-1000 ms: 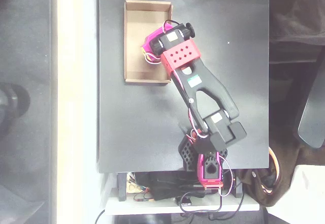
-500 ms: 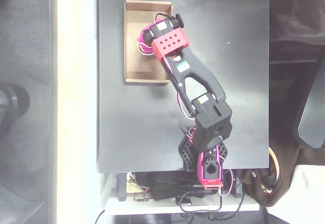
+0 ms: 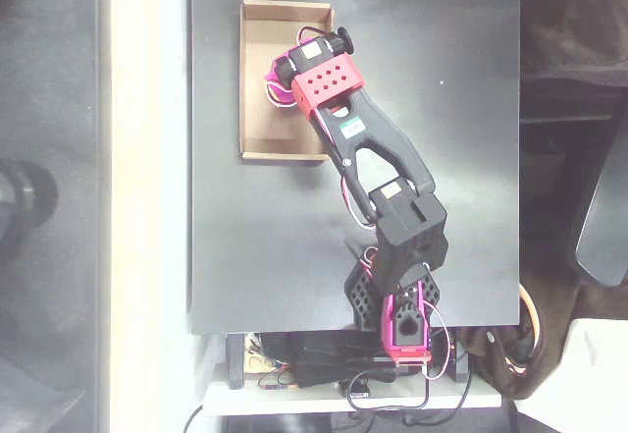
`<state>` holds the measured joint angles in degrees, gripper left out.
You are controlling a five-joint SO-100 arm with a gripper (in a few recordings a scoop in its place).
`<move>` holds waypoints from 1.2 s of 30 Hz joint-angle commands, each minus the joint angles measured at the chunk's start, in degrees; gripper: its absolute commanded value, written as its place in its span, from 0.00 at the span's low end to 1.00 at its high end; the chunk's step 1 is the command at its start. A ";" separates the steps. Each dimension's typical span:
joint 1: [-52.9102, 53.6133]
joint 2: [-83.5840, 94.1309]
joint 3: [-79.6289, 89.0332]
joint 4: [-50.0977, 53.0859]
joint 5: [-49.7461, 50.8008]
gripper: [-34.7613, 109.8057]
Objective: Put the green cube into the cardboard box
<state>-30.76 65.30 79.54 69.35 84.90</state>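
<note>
Over the cardboard box [image 3: 257, 109] at upper left of the frame, my wrist hangs above its right half. My fingers and the green cube sit hidden beneath it, so grip and drop remain unconfirmed on the black bench [image 3: 442, 158].

Black table [image 3: 471, 109], pale strip [image 3: 147, 197] alongside

overhead view | cardboard box [image 3: 257, 109] lies on the bench [image 3: 461, 138] at its upper-left corner | arm base [image 3: 404, 323] sits at the bench's lower edge, right of centre | arm [image 3: 378, 148] reaches up-left from the base | its wrist end [image 3: 319, 75] hangs over the box's right half
</note>
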 commanded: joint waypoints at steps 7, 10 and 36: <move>-0.35 1.76 -2.29 -0.18 0.62 0.49; -0.35 2.29 -2.29 -0.18 0.62 0.49; 3.08 43.77 -1.23 0.62 0.70 0.49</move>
<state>-29.44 102.48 79.37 69.35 85.17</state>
